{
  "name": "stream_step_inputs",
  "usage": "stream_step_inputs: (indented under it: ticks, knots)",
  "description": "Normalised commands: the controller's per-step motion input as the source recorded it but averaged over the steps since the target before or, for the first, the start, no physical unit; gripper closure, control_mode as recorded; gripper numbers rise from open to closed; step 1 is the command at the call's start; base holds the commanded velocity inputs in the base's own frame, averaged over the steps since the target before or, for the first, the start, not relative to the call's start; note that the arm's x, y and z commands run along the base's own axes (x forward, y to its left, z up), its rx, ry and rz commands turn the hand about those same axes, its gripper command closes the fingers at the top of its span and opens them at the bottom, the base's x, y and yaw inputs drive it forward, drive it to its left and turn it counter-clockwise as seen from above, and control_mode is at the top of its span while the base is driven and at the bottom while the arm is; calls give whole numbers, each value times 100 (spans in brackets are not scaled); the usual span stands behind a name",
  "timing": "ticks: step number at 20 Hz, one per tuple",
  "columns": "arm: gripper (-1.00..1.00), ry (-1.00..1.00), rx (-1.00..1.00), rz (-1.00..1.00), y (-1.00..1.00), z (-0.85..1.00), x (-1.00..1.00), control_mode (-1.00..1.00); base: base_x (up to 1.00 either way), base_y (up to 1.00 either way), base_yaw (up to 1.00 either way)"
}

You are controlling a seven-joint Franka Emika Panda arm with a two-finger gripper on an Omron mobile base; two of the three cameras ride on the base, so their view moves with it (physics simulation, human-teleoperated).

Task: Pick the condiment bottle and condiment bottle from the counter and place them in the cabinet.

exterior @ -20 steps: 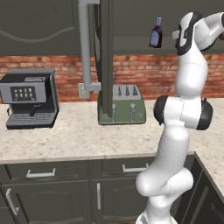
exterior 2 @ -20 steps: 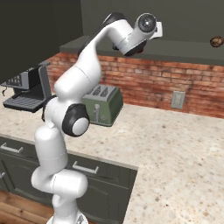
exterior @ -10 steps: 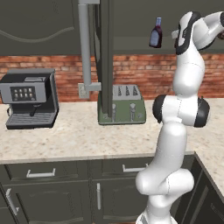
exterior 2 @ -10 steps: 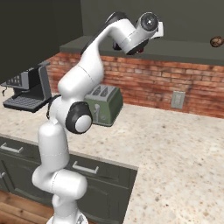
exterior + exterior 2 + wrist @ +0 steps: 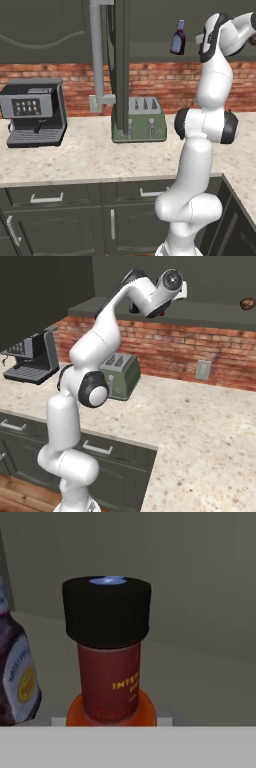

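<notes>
A red condiment bottle (image 5: 110,677) with a black cap and an orange foot stands upright right in front of the hand camera, above a dark grey-green shelf floor in the cabinet. My gripper is closed around its lower part, with the fingertips hidden below the picture's edge. A second condiment bottle (image 5: 15,677), dark purple with a white and yellow label, stands just to its left on the same shelf. That purple bottle (image 5: 177,39) also shows high up beside my raised forearm. My wrist (image 5: 170,281) is lifted to the level of the cabinet (image 5: 210,311).
On the counter (image 5: 75,155) below stand a green toaster (image 5: 139,120) and a black coffee machine (image 5: 34,112). A dark open cabinet door (image 5: 120,65) and a grey post (image 5: 97,50) hang left of the arm. A small brown thing (image 5: 247,303) lies on the shelf edge.
The hand has shifted only slightly at cabinet height. The purple bottle has stayed where it was.
</notes>
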Motion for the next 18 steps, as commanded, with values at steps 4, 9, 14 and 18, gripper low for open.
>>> stream_step_inputs:
  ticks: [4,9,14,18]
  knots:
    - [-100,0,0,0,0,-26,19,-100,0,0,0]
    - [-100,0,0,0,-12,-1,0,-100,0,0,0]
    - [-100,-2,0,0,-15,0,0,-100,0,0,0]
    - [-100,-3,0,0,-12,0,-1,-100,0,0,0]
